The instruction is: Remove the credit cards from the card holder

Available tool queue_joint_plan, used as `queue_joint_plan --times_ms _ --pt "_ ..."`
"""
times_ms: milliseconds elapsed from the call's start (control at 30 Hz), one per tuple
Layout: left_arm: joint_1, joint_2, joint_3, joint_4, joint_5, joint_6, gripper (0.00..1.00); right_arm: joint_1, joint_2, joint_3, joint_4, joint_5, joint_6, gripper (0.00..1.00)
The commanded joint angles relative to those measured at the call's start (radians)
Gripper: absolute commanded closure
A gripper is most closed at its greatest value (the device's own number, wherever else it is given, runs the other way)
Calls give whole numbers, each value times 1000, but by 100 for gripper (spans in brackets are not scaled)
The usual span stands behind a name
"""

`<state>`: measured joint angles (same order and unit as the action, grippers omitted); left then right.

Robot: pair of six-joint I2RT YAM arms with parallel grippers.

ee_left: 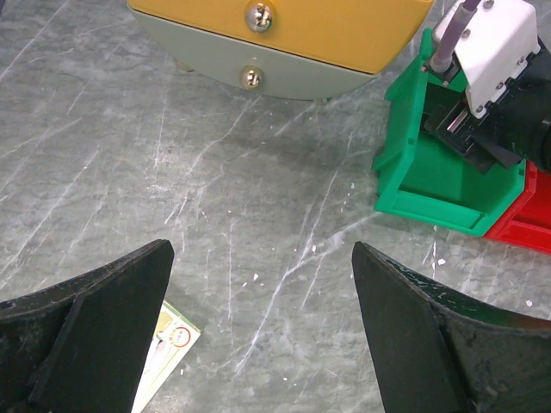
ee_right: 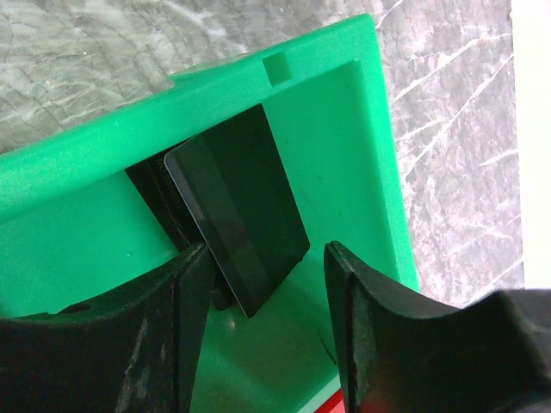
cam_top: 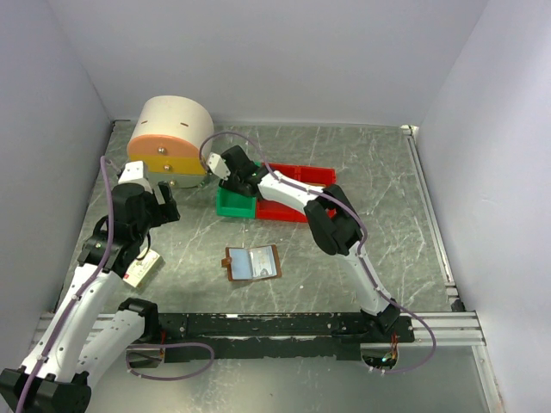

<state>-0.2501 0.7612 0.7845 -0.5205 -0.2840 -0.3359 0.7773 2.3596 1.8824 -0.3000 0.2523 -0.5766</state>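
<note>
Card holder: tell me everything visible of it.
The card holder is a small flat brown bifold lying opened out, its two inner panels, the left pale blue and the right showing a whitish printed insert, facing up, a small brown tab on its left edge. It rests on the grey marbled table, on the near side of the green bin and apart from it. Only the table touches it. Whether cards are inside is too small to tell.

1. Left arm (cam_top: 79,299): white shell links and black joint housings, with a lilac cable (cam_top: 104,185) running along it.
2. Right arm (cam_top: 368,274): the same white-and-black build, with a second lilac cable (cam_top: 433,342) looping out by its base.
3. Left tool (ee_left: 260,258): two broad, matt black wedge fingers (ee_left: 422,335), their edges scuffed with pale specks.
4. Right tool (ee_right: 265,258): black fingers too, behind them a boxy white wrist housing (ee_left: 495,52) with small screws.
5. Black base rail (cam_top: 275,325) under both arms.
</note>
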Motion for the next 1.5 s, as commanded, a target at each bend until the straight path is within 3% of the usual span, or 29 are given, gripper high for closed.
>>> queue_joint_plan --times_ms 0,533,800,1033,1233,1467 --pt "9 1 31 4 15 15 3 -10 -2 34 -42 -28 34 45" --pt "10 7 32 1 19 15 3 -19 -40 39 -45 -101 93 42" --pt "10 16 35 -2 27 17 3 -23 -157 33 -1 -115 243 41" --pt "11 27 34 -4 72 15 3 -53 -547 -401 249 -109 600 36" --pt "10 51 32 -5 246 -3 3 -96 -854 -805 311 -220 1008 35" --pt "10 117 38 65 747 -64 13 -96 -1028 -1147 403 -439 1312 42"
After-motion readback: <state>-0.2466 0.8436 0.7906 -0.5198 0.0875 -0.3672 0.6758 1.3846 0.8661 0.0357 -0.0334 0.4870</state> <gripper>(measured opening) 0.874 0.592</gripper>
